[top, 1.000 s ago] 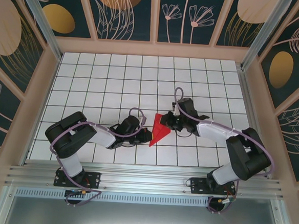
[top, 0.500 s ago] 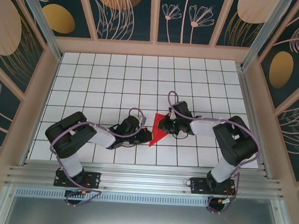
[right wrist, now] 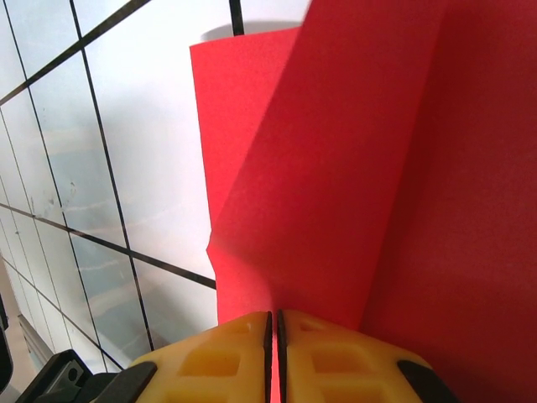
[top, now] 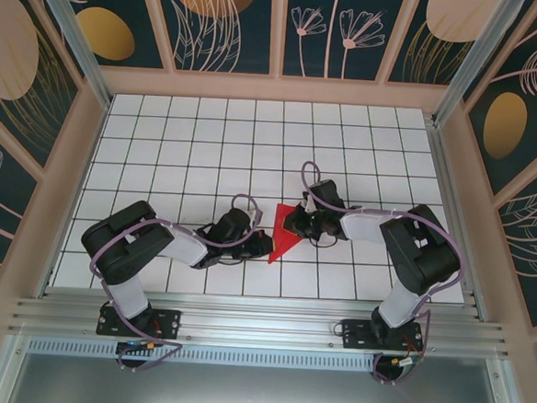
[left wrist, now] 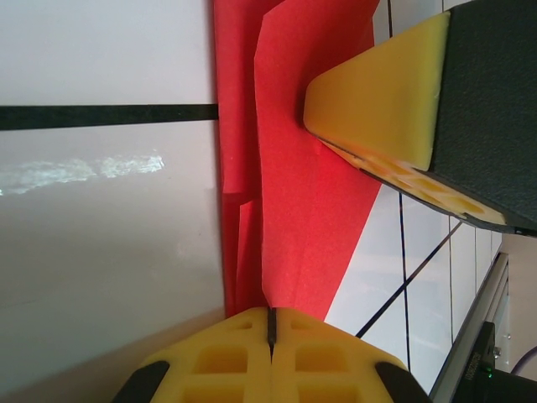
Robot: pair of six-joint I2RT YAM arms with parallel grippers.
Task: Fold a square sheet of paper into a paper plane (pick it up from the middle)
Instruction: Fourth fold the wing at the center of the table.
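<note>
The red paper (top: 283,236) lies folded into a narrow pointed shape at mid-table, its tip toward the near edge. My left gripper (top: 262,237) meets it from the left, low on the tiles. In the left wrist view the paper (left wrist: 310,210) shows layered creases, and one folded edge runs into the seam of my shut left gripper (left wrist: 270,317). A yellow finger (left wrist: 377,101) of the right gripper presses on the paper's far end. My right gripper (top: 296,224) comes from the right. Its wrist view has the paper (right wrist: 336,168) rising between the slightly open fingers of the right gripper (right wrist: 274,323).
White grid tiles (top: 207,151) cover the table, with free room behind and to both sides of the arms. Wooden-framed walls (top: 267,86) with patterned panels enclose it. An aluminium rail (top: 260,325) runs along the near edge by the arm bases.
The right arm has folded inward, its elbow swinging left, and its gripper has come down onto the paper. The left arm has stayed put.
</note>
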